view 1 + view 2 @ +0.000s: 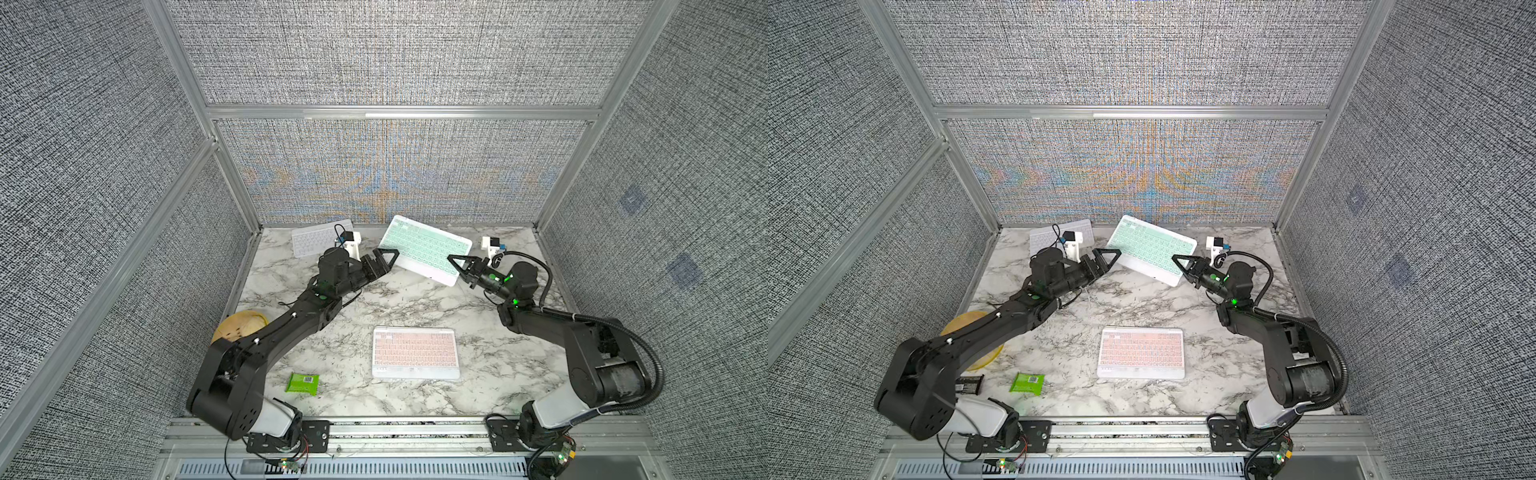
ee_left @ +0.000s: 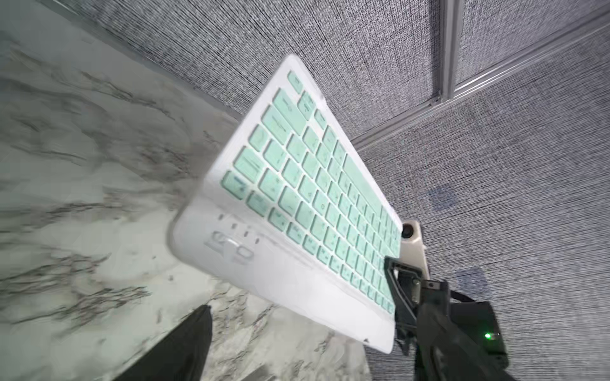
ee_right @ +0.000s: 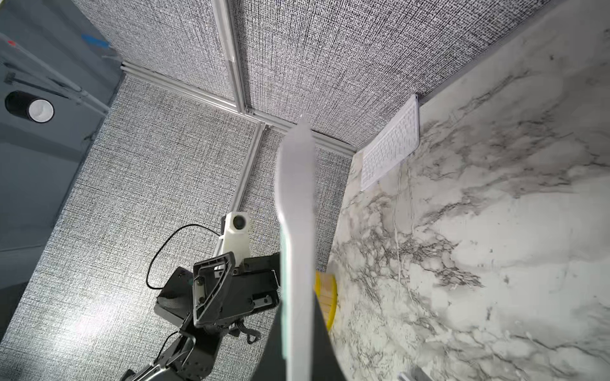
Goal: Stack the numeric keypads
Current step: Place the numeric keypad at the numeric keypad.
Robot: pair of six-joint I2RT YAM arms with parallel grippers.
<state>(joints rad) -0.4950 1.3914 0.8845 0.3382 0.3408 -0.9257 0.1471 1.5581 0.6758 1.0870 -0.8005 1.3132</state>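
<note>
Marble table point(image 1: 419, 301) between grey walls bears three keypads, none visibly stacked: the mint keypad point(image 1: 424, 249) hangs tilted at the back, clamped at one end by the right gripper point(image 1: 460, 264), the left gripper point(image 1: 384, 259) gaping beside its other end, while the white keypad point(image 1: 313, 240) in the back corner and the pink keypad point(image 1: 417, 353) in front wait.

I could read no word, brand or number anywhere. The small green packet point(image 1: 302, 382) on the bench bore a white barcode point(image 1: 306, 379), but its bars and digits were too small to make out. The key legends on the mint green keypad point(image 2: 313, 204) were smeared by blur in the left wrist view. Those on the pink keypad point(image 1: 417, 352) and the white keypad point(image 1: 309, 243) showed only as faint marks in both top views.
</note>
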